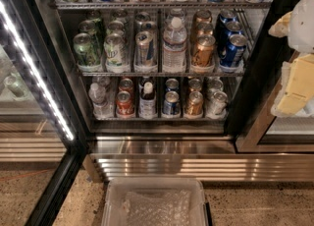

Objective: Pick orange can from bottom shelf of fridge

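Note:
The fridge (248, 97) stands open in front of me. On its bottom shelf (157, 118) an orange can (194, 103) stands upright in the front row, right of centre, with a second orange can (195, 85) right behind it. A blue can (171, 103) stands to its left and a silver can (216, 102) to its right. My gripper (293, 75), white with cream-yellow parts, hangs at the right edge of the view, outside the cabinet, well to the right of the orange can and a little above it. It holds nothing that I can see.
The bottom shelf also holds a red can (124, 103), a dark bottle (147, 99) and a water bottle (98, 99). The middle shelf (162, 73) holds more cans, some orange (202, 50). The glass door with its LED strip (34, 68) is swung open at left. A clear plastic bin (157, 203) sits on the floor below.

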Robot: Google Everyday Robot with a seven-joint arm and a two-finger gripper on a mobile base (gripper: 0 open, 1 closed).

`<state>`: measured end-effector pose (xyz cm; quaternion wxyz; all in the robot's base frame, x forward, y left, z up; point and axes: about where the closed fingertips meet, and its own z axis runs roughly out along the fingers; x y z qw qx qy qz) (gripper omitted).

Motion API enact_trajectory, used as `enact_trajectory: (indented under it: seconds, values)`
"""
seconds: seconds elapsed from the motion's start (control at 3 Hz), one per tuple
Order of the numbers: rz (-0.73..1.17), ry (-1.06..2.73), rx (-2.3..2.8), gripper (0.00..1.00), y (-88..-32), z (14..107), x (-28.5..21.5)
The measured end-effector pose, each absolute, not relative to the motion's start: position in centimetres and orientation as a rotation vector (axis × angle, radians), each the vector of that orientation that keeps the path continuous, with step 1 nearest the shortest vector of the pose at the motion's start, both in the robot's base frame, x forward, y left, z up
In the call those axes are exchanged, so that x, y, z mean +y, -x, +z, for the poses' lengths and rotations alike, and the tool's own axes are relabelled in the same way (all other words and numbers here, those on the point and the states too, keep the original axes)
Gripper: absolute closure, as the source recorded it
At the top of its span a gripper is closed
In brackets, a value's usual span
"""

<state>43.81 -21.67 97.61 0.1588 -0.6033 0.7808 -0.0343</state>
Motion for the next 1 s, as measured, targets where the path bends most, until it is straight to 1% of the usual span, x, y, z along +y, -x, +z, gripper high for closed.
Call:
enact_trajectory:
  seconds: [0.67,1.0]
  values:
    - [-0.066,1.683,2.235,0.0,-43.9,96.7,-21.6]
    - [0.103,1.577,2.246,0.0,-44.0,91.9,-21.2]
